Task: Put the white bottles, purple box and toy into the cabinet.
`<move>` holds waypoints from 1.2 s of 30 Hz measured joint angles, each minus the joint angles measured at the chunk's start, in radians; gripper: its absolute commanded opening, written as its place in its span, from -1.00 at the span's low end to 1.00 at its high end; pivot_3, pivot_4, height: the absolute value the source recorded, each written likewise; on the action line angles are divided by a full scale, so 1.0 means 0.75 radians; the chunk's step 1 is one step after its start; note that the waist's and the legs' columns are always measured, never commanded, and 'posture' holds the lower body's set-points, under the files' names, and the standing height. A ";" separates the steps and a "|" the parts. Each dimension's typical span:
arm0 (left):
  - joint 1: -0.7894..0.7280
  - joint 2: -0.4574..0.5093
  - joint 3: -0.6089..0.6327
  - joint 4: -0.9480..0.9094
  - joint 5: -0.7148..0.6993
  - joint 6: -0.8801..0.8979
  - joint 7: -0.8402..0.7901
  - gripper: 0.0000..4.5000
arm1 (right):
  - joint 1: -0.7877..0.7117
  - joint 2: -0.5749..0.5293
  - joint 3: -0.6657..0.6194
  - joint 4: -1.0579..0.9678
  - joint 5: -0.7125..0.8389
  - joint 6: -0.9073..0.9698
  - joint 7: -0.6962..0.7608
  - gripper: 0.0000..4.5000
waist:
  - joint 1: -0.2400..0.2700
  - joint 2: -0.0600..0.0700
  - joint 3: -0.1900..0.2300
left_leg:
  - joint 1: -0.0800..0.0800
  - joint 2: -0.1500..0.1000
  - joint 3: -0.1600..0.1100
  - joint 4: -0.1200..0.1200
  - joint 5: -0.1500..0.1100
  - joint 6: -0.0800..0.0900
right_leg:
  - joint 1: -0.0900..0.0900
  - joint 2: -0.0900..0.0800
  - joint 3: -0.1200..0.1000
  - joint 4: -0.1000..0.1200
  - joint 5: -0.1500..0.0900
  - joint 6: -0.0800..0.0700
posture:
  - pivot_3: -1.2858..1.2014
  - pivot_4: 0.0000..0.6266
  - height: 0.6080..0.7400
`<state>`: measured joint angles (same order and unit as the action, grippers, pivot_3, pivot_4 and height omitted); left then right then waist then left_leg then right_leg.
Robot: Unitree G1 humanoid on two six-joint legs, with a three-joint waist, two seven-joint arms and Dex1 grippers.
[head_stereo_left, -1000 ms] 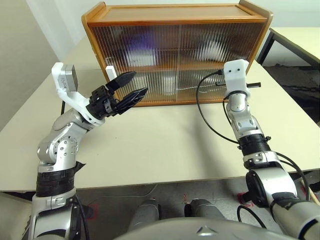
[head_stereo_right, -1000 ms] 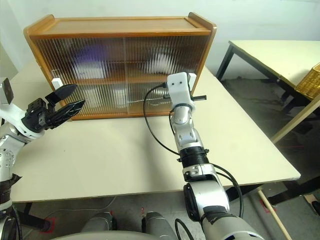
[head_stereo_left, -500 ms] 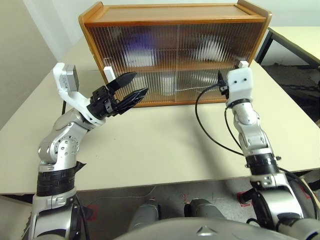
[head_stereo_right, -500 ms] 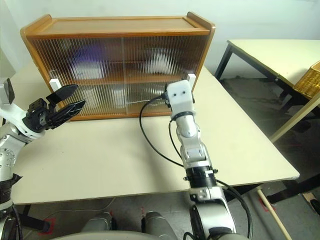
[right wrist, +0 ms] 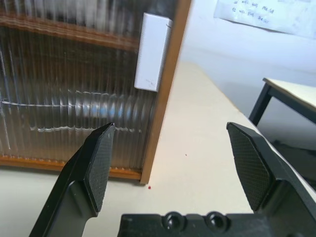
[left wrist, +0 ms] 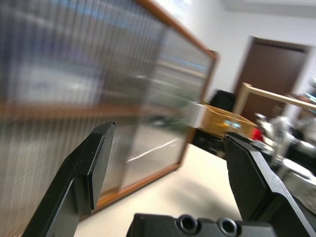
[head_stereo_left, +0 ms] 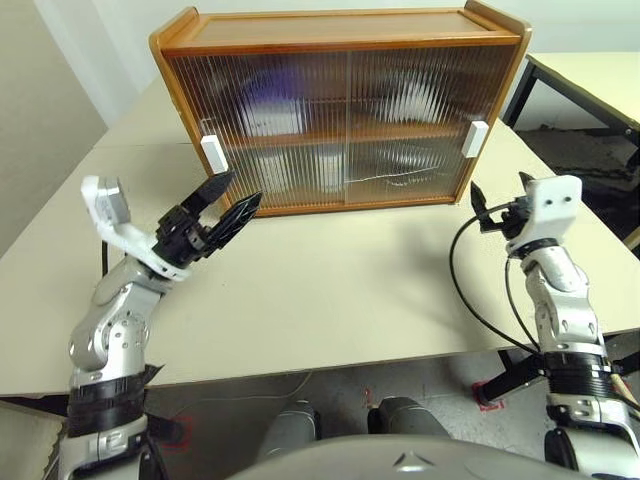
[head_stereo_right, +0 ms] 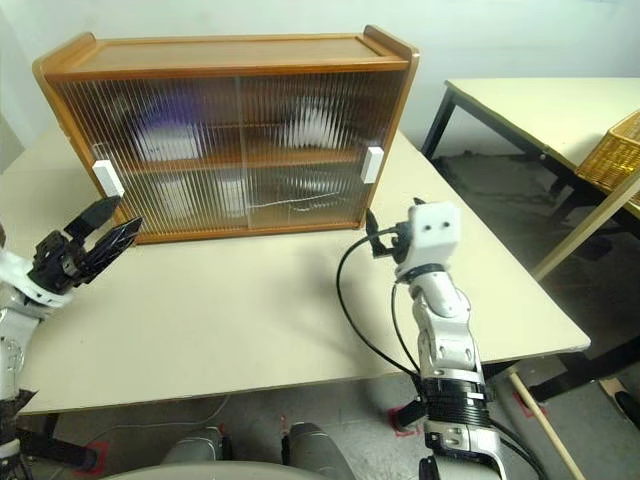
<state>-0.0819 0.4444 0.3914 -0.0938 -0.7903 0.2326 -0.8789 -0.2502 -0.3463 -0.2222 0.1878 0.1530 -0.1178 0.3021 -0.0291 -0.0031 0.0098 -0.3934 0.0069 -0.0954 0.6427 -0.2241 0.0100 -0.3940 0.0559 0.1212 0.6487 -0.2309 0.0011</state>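
Wood-framed cabinet (head_stereo_left: 340, 105) is standing at the back of the cream table (head_stereo_left: 340, 290), both ribbed sliding doors drawn shut, white handles at the outer edges: left handle (head_stereo_left: 211, 153), right handle (head_stereo_left: 475, 138). Behind the glass I am seeing only blurred purple and white shapes on the shelves; cannot tell which item is which. My right gripper (head_stereo_left: 487, 212) is now standing with fingers spread wide and empty; a second ago it was up at the right handle, and it has since pulled back and down, away from the cabinet. My left gripper (head_stereo_left: 228, 200) is holding nothing, fingers apart as before, and has dropped lower and outward, near the left handle but apart from it.
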 measured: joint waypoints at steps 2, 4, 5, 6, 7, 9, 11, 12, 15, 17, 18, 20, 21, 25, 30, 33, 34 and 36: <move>0.041 -0.024 0.048 0.044 0.039 -0.082 0.036 1.00 | -0.009 -0.015 -0.020 0.089 0.065 -0.076 0.097 0.99 | -0.001 0.001 0.000 | 0.002 0.000 0.000 0.000 0.000 -0.001 | 0.001 0.000 0.001 0.000 0.000 0.000 | 0.01 -0.99 1.00; 0.081 -0.045 0.089 0.099 0.090 -0.162 0.079 1.00 | -0.016 -0.024 -0.052 0.167 0.108 -0.124 0.155 0.99 | 0.000 0.001 0.000 | 0.003 0.000 0.000 0.000 -0.001 -0.002 | 0.002 0.000 0.001 0.000 -0.001 -0.001 | 0.02 -0.98 1.00; 0.095 -0.048 0.100 0.127 0.117 -0.196 0.097 1.00 | -0.021 -0.033 -0.060 0.203 0.115 -0.145 0.173 0.99 | -0.001 0.001 0.000 | 0.003 0.000 0.000 0.000 -0.001 -0.002 | 0.003 0.000 0.001 0.000 -0.001 -0.001 | 0.02 -0.99 1.00; 0.105 -0.052 0.113 0.157 0.137 -0.227 0.116 1.00 | -0.029 -0.038 -0.065 0.238 0.124 -0.165 0.189 0.99 | 0.000 0.001 0.000 | 0.003 0.000 0.000 0.000 -0.001 -0.002 | 0.003 0.000 0.001 0.000 -0.001 -0.001 | 0.02 -0.99 1.00; 0.113 -0.060 0.131 0.186 0.154 -0.256 0.133 1.00 | -0.038 -0.039 -0.069 0.266 0.136 -0.184 0.208 0.99 | 0.000 0.001 0.000 | 0.003 0.000 0.000 0.000 -0.001 -0.003 | 0.003 0.000 0.001 0.000 -0.001 -0.001 | 0.02 -0.99 1.00; 0.124 -0.074 0.154 0.242 0.181 -0.316 0.168 1.00 | -0.050 -0.044 -0.078 0.316 0.154 -0.217 0.240 0.99 | 0.000 0.001 0.000 | 0.003 0.000 0.000 0.000 -0.001 -0.002 | 0.003 0.000 0.001 0.000 -0.001 -0.002 | 0.03 -1.00 1.00; 0.123 -0.078 0.193 0.353 0.246 -0.429 0.231 1.00 | -0.062 -0.046 -0.088 0.367 0.165 -0.248 0.268 0.99 | 0.000 0.001 0.000 | 0.003 0.000 0.000 -0.001 -0.001 -0.002 | 0.003 0.000 0.001 0.000 -0.002 -0.002 | 0.03 -1.00 1.00; 0.118 -0.077 0.218 0.412 0.277 -0.479 0.268 1.00 | -0.063 -0.052 -0.090 0.390 0.166 -0.258 0.280 0.99 | 0.000 0.001 0.000 | 0.003 0.000 0.000 -0.001 -0.001 -0.002 | 0.003 0.000 0.001 0.000 -0.002 -0.002 | 0.03 -1.00 1.00; 0.097 -0.070 0.273 0.575 0.337 -0.598 0.359 1.00 | -0.066 -0.068 -0.097 0.458 0.168 -0.281 0.313 0.99 | 0.001 0.001 0.000 | 0.003 0.000 0.000 -0.001 -0.001 -0.002 | 0.003 0.000 0.001 0.000 -0.002 -0.003 | 0.03 -1.00 1.00; 0.075 -0.062 0.285 0.663 0.370 -0.664 0.388 1.00 | -0.073 -0.069 -0.099 0.499 0.171 -0.287 0.342 0.99 | 0.003 0.001 0.000 | 0.003 0.000 0.000 -0.001 -0.001 -0.002 | 0.004 0.000 0.001 0.000 -0.002 -0.003 | 0.03 -1.00 1.00; 0.071 -0.062 0.285 0.693 0.379 -0.694 0.395 1.00 | -0.073 -0.069 -0.099 0.513 0.171 -0.296 0.356 0.99 | 0.003 0.001 0.000 | 0.003 -0.001 0.000 -0.001 -0.001 -0.002 | 0.004 0.000 0.001 0.000 -0.002 -0.003 | 0.03 -1.00 1.00; 0.069 -0.064 0.285 0.724 0.383 -0.725 0.400 1.00 | -0.071 -0.070 -0.100 0.525 0.172 -0.312 0.371 0.99 | 0.003 0.001 0.000 | 0.003 -0.001 0.000 -0.001 -0.002 -0.003 | 0.004 -0.001 0.001 0.000 -0.002 -0.003 | 0.02 -1.00 1.00; 0.071 -0.067 0.285 0.732 0.382 -0.738 0.398 1.00 | -0.063 -0.070 -0.100 0.521 0.175 -0.320 0.377 0.99 | 0.003 0.000 0.000 | 0.003 -0.001 0.000 -0.001 -0.002 -0.003 | 0.004 0.000 0.001 0.000 -0.002 -0.003 | 0.02 -1.00 1.00; 0.125 -0.101 0.283 0.726 0.374 -0.770 0.374 1.00 | 0.046 -0.067 -0.105 0.443 0.199 -0.337 0.382 0.99 | 0.002 0.000 0.000 | 0.003 -0.001 0.000 -0.001 -0.002 -0.004 | 0.004 0.000 0.001 0.000 -0.005 -0.004 | 0.02 -1.00 1.00; 0.177 -0.148 0.276 0.680 0.367 -0.793 0.364 1.00 | 0.227 -0.008 -0.104 0.213 0.213 -0.332 0.344 0.99 | 0.000 0.000 -0.001 | 0.004 -0.001 0.000 -0.001 -0.004 -0.007 | 0.005 0.000 0.001 0.000 -0.006 -0.003 | 0.01 -1.00 1.00; 0.188 -0.154 0.261 0.645 0.361 -0.797 0.357 1.00 | 0.273 0.020 -0.103 0.148 0.213 -0.315 0.311 0.99 | -0.002 -0.001 0.000 | 0.007 -0.001 0.000 -0.001 -0.012 -0.020 | 0.007 0.000 0.001 0.000 -0.006 -0.003 | 0.01 -1.00 1.00; 0.188 -0.154 0.257 0.641 0.361 -0.799 0.354 1.00 | 0.277 0.025 -0.102 0.136 0.213 -0.310 0.305 0.99 | -0.003 -0.001 0.000 | 0.009 -0.001 0.000 -0.001 -0.013 -0.021 | 0.009 0.000 0.001 0.000 -0.006 -0.003 | 0.01 -1.00 1.00; 0.192 -0.156 0.242 0.629 0.361 -0.800 0.353 1.00 | 0.279 0.026 -0.099 0.119 0.212 -0.303 0.291 0.99 | -0.005 -0.001 0.000 | 0.014 -0.001 0.000 -0.001 -0.013 -0.021 | 0.013 0.000 0.002 0.000 -0.006 -0.003 | 0.01 -1.00 1.00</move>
<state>0.0620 0.3276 0.5732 0.3782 -0.5195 -0.3677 -0.6145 -0.0410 -0.3267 -0.2961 0.2768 0.3121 -0.3451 0.5205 -0.0329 -0.0038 0.0097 -0.3831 0.0061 -0.0955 0.6417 -0.2338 -0.0060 -0.3839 0.0556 0.1223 0.6487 -0.2354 -0.0013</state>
